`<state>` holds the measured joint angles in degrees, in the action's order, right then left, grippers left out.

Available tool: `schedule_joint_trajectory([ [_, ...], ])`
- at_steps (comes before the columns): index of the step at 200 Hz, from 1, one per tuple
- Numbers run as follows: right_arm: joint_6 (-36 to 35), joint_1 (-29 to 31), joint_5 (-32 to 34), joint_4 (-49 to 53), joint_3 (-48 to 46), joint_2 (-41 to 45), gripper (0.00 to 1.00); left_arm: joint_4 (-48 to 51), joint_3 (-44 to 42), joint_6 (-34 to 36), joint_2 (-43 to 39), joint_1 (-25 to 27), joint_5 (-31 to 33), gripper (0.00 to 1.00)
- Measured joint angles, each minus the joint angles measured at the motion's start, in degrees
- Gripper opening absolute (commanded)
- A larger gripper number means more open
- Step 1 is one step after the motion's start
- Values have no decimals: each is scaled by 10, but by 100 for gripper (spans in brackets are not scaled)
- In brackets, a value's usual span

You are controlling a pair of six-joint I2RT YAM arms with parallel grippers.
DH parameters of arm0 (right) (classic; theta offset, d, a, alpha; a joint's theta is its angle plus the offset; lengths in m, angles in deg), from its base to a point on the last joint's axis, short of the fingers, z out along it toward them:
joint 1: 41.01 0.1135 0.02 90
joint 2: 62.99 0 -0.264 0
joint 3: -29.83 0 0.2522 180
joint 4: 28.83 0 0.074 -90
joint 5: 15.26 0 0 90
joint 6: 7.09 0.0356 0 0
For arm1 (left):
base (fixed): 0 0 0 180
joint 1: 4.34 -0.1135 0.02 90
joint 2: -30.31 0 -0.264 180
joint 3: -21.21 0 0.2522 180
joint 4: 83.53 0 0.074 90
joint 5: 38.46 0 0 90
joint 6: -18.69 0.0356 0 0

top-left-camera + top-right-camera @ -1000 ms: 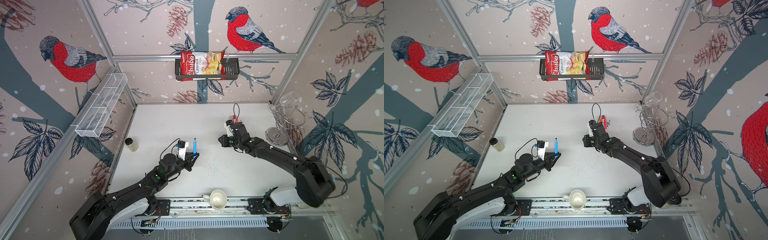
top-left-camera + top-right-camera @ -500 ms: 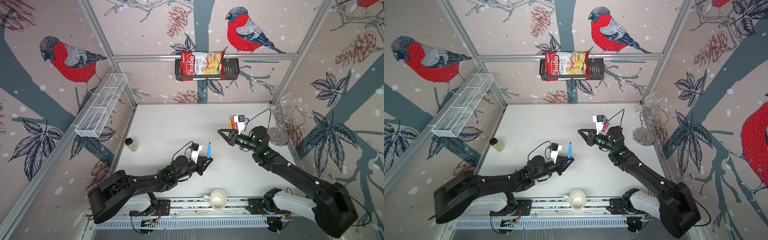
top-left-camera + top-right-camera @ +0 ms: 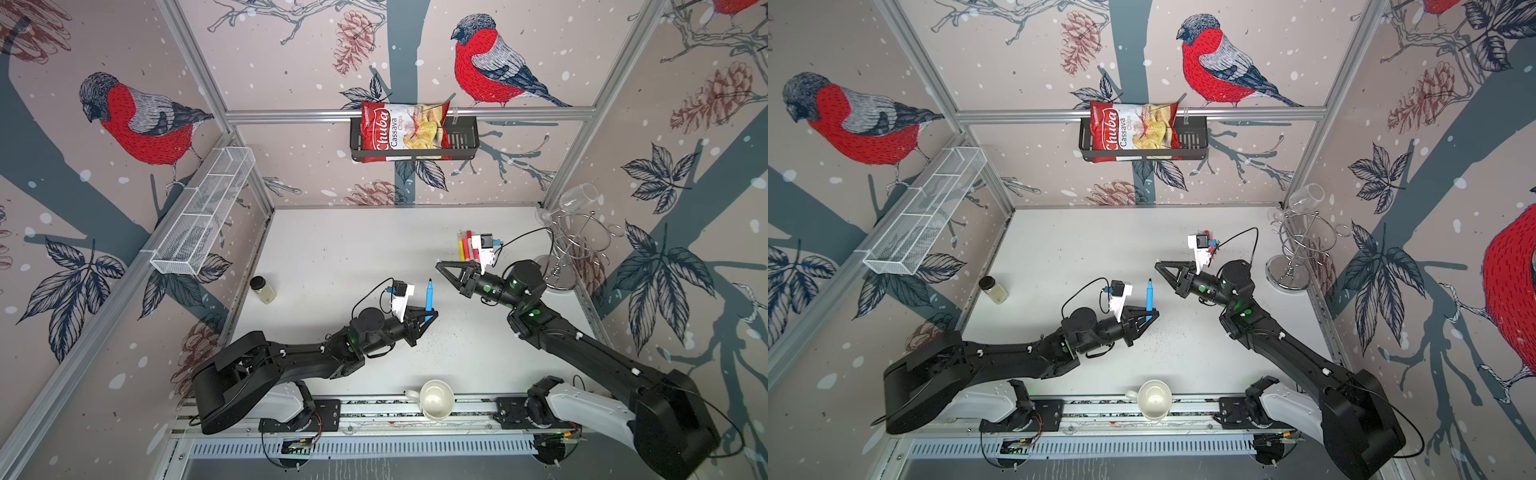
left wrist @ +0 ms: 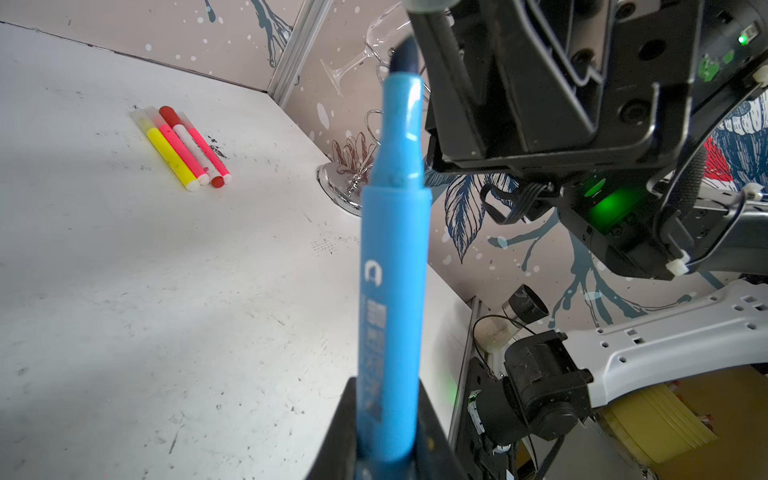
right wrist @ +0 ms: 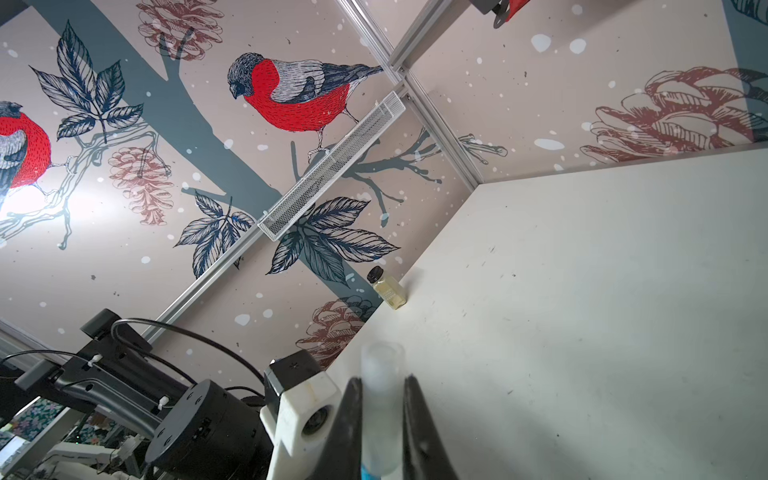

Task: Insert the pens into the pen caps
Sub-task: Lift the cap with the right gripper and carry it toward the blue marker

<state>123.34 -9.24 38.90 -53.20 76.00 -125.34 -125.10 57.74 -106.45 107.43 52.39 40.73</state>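
Observation:
My left gripper (image 3: 430, 316) (image 3: 1151, 316) (image 4: 388, 415) is shut on the lower end of a blue pen (image 3: 428, 296) (image 3: 1148, 296) (image 4: 395, 249). The pen stands upright with its dark tip bare. My right gripper (image 3: 439, 264) (image 3: 1158, 264) (image 5: 382, 380) is shut on a translucent whitish pen cap (image 5: 382, 365), its open end pointing down. It hovers just beyond the pen's tip, a small gap apart in both top views. A row of capped pens (image 3: 467, 245) (image 4: 183, 145), yellow, pink and white-bodied, lies at the back right.
A small jar (image 3: 262, 289) stands by the left wall. A white cup (image 3: 434, 400) sits at the front rail. A wire glass stand (image 3: 573, 249) occupies the right back corner. A mesh tray (image 3: 203, 216) and a chips basket (image 3: 411, 133) hang on the walls.
My left gripper has carried the blue pen to the right, toward the middle. My right arm has swung away from the pen row, and its gripper now points left at the pen's tip.

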Motion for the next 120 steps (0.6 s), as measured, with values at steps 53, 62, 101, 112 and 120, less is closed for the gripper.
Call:
schedule_joint_trajectory([
  [53,15,9,-2,-27,-2,-12,15,-15,5,-4,7,1,-9,0],
  [62,15,11,-2,-30,-2,-14,15,-15,5,-4,7,2,-10,0],
  [101,16,19,-2,-47,-2,-26,16,-19,6,-4,7,3,-9,0],
  [112,17,21,-2,-49,-2,-27,16,-19,6,-4,6,3,-9,0],
  [120,17,23,-2,-51,-2,-27,15,-18,6,-4,5,4,-9,0],
])
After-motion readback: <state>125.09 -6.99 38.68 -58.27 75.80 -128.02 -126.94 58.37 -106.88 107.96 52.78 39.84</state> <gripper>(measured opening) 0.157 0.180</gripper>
